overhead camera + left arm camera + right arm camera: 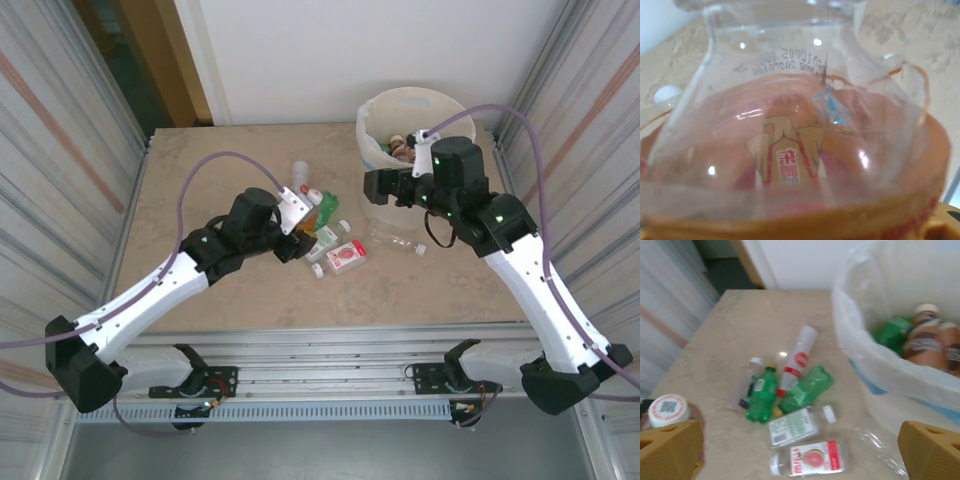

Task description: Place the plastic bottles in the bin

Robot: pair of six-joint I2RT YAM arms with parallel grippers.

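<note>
One bin (420, 92) stands at about 1 o'clock on the table (200, 290), lined with a white bag (865, 355). The right wrist view shows three bottles inside it. One is a green bottle (892, 332), and at its 3 o'clock lie what look like two brown bottles (927, 340).

Seven bottles lie loose near the table's centre, at about 8 o'clock from the bin. Two are green: a yellow-capped bottle (762, 395) and, touching it at 3 o'clock, a crumpled green bottle (807, 387). Five are clear:
- a dark-labelled bottle (742, 385) at 9 o'clock of the pile
- a tall red-banded bottle (797, 360) at 12 o'clock
- a white-labelled bottle (795, 425) below the green pair
- a pink-labelled bottle (812, 460) at 6 o'clock
- a bare crushed bottle (880, 445) nearest the bin

An eighth, a white-capped bottle (667, 410), sits at the lower left of that view, just beside one fingertip (670, 450).

The left gripper (296, 240) is raised well above the table on the 9 o'clock side of the pile. Its wrist camera has one orange-labelled bottle (790, 150) pressed close to the lens. I cannot tell whether the fingers are clamped on it.

The right gripper (372, 186) hangs at 8 o'clock of the bin, close to its wall. Its two fingers are spread wide with nothing between them.
</note>
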